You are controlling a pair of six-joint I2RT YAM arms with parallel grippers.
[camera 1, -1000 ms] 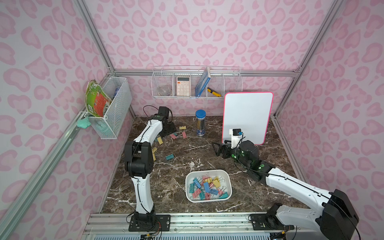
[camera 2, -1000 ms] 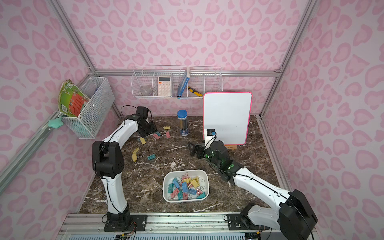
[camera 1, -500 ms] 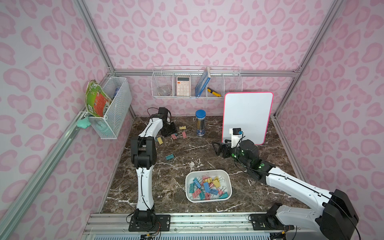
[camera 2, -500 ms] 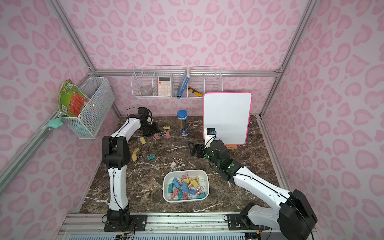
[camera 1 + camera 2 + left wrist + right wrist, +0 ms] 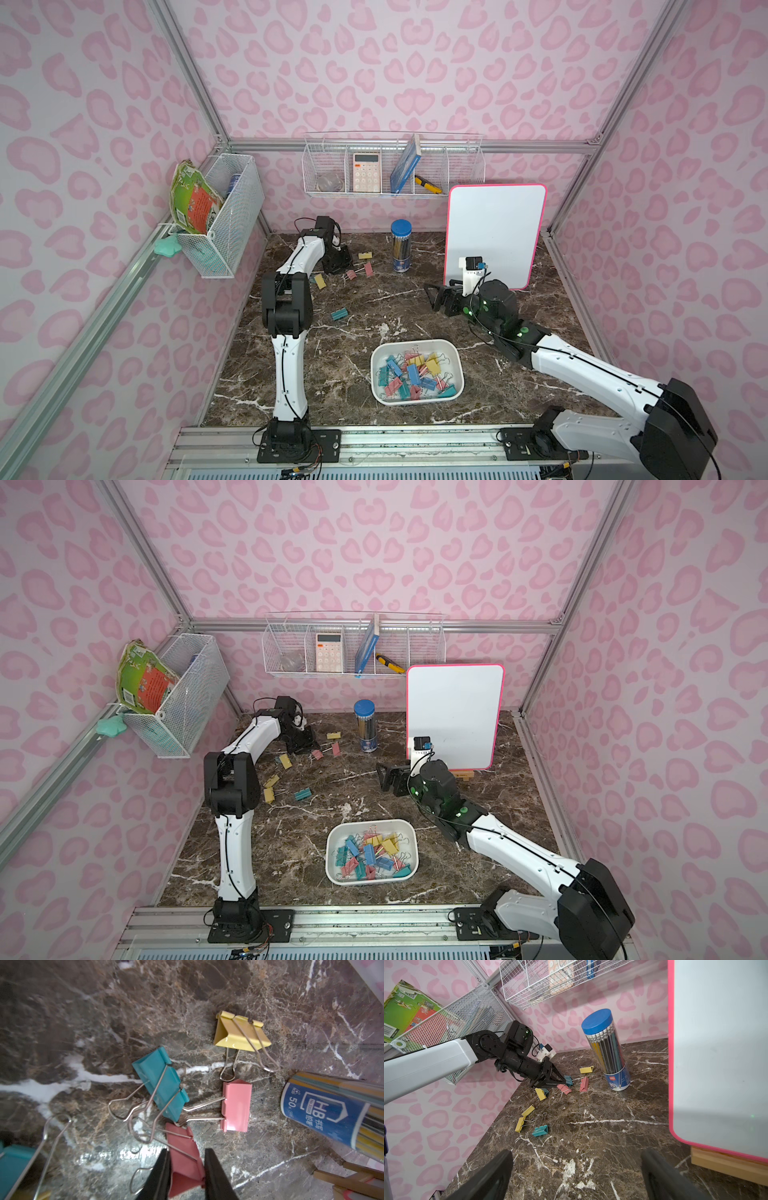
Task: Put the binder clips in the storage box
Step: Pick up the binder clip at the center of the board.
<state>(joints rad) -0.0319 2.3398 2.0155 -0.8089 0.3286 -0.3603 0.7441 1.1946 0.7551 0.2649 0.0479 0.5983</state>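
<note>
- Marble tabletop (image 5: 374, 299) is carrying the storage box (image 5: 415, 342) near its front edge in both top views, binder clips (image 5: 415, 376) piling inside; loose clips (image 5: 338, 314) are lying toward the back left.
- Left wrist: the left gripper (image 5: 187, 1152) is pinching a pink clip (image 5: 182, 1169) between nearly closed fingers against the marble.
- Right wrist: the right gripper (image 5: 577, 1154) is hanging with jaws spread wide, gripping nothing.

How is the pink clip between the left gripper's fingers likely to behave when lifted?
Probably stiff: the pink clip is folded metal, so it should not deform in the left gripper. Its glossy sloped sides might slip. Its wire handles appear to cross those of the teal clip, which may drag along.
</note>
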